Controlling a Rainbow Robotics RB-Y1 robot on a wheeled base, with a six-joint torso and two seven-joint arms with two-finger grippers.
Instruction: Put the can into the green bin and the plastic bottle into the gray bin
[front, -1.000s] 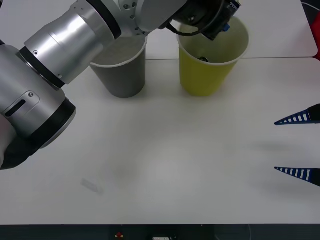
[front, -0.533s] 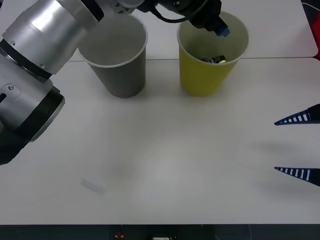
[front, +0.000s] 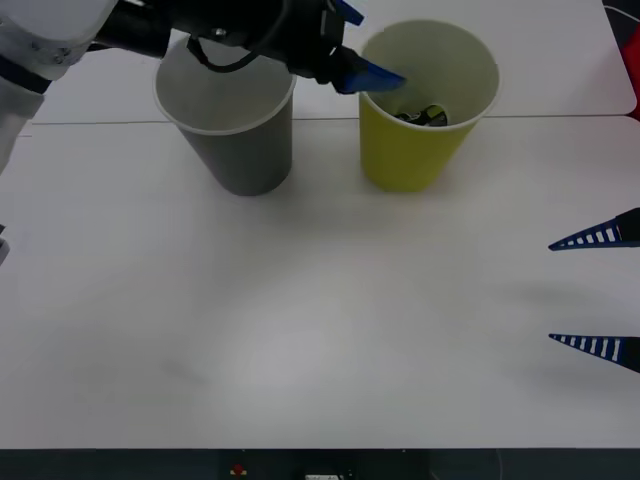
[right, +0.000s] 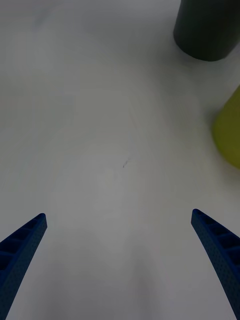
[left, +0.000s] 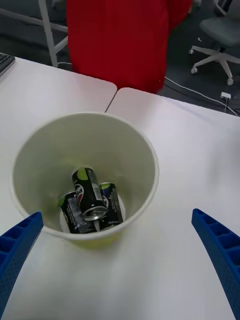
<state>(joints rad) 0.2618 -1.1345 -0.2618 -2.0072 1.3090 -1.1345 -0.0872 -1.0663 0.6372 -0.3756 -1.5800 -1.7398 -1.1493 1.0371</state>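
Silver-topped can (left: 90, 197): lies tilted at bottom of the green bin (front: 410, 160), leaning on two more dark cans (left: 110, 205) in there.
Green bin: upright on white counter (front: 320, 330), far side, white rim, pale inside.
Gray bin (front: 240, 140): upright just beside green bin, on robot's left; apart, not touching.
Left claw (front: 362, 72): up at the rim of the green bin, over the gap btwn bins; arm reaches in from far left across gray bin's mouth. Fingers (left: 17, 245) spread wide, holding nothing.
Right claw (front: 598, 292): at counter's right edge, well apart from both bins, well above bare counter, blue fingers (right: 220, 250) wide, nothing held.
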